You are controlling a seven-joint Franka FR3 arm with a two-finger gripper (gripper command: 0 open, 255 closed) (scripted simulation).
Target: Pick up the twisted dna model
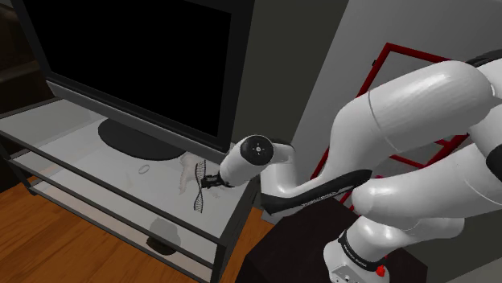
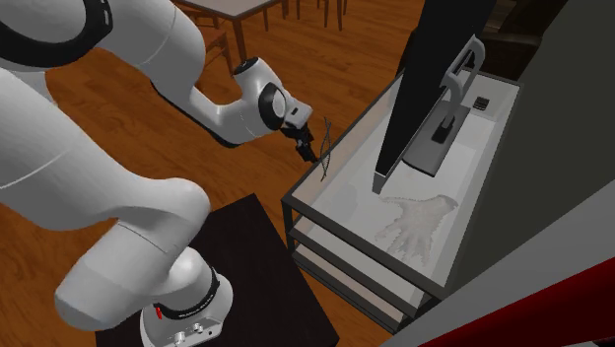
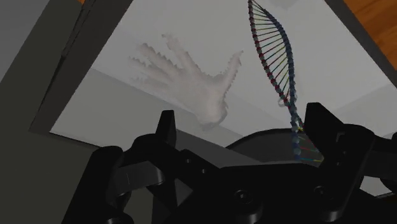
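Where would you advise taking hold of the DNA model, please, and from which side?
Probably at mid-length, across its narrow width: the DNA model is a long, thin, tilted spiral. Approach from the open front of the shelf, since the television stands behind. It sits beside one finger of the open tool, so centre it first.

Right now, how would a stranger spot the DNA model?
Find the big black flat television on the glass-topped stand. At the stand's edge, by the arm's black fingers, is a thin dark twisted ladder model. Unlike the pale hand model nearby, it spirals, with coloured rungs.
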